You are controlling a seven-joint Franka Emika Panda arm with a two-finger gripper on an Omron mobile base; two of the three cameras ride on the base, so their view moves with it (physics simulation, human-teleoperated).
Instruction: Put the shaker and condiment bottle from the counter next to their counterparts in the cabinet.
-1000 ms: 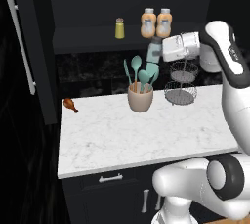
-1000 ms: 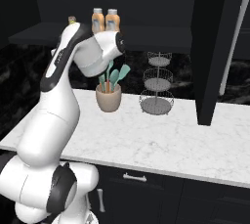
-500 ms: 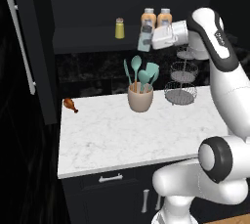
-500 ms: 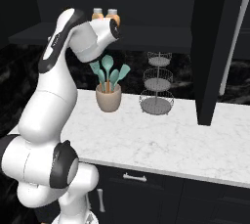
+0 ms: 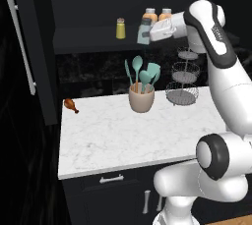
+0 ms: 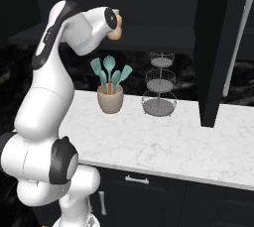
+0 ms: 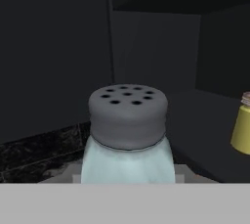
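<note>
The jaws pinch the shaker (image 5: 144, 31), its perforated grey cap (image 7: 128, 115) close in the hand view. Since a second ago the arm has lifted it from above the utensil crock (image 5: 141, 98) on the desk (image 5: 108, 135) up to the cabinet (image 5: 88, 40) shelf edge. The yellow-green shaker (image 5: 120, 28) stands at its nine o'clock, two orange bottles (image 5: 150, 16) just behind. Placement looks near.

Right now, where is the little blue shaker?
The shaker is up in the gripper, held at the cabinet shelf, between the yellow-green shaker and the orange bottles.
</note>
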